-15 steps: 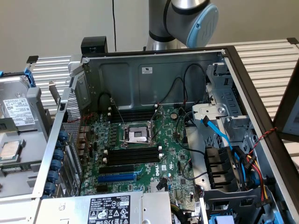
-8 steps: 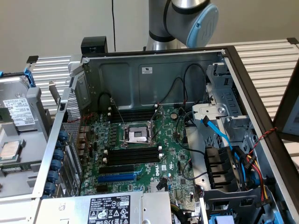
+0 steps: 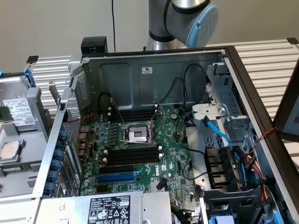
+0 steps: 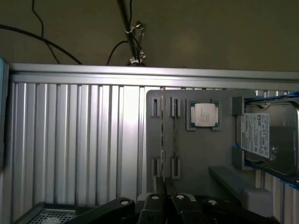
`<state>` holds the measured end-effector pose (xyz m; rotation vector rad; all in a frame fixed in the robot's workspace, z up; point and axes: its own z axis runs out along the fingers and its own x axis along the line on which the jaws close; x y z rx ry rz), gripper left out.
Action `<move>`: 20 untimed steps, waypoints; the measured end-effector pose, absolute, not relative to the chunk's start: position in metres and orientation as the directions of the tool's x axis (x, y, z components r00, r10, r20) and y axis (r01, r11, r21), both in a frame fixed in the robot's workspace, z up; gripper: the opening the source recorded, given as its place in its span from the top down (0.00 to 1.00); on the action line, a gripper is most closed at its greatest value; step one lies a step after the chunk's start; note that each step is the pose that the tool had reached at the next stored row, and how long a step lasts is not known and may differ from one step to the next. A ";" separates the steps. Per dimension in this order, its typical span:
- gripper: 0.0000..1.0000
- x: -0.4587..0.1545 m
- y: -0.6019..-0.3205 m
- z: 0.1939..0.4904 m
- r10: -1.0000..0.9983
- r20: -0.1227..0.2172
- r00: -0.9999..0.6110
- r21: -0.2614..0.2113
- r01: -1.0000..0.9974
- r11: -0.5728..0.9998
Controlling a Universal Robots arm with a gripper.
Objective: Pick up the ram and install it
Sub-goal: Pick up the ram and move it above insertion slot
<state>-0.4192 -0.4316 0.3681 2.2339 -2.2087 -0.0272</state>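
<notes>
On the gray tray (image 4: 205, 154), the ram (image 4: 162, 135) stands on its thin edge, next to a square chip (image 4: 204, 115). The tool (image 4: 161, 186) holds another ram stick above the tray.

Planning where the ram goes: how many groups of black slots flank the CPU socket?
2: the far group behind the socket, the near group in front of it, in the exterior view.

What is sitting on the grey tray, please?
A processor, a hard drive and what looks like the ram, standing on edge. The gripper hides part of the tray.
</notes>
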 end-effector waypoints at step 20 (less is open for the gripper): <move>0.88 -0.336 -0.439 0.421 -1.000 -0.013 0.011 0.016 -1.000 -0.012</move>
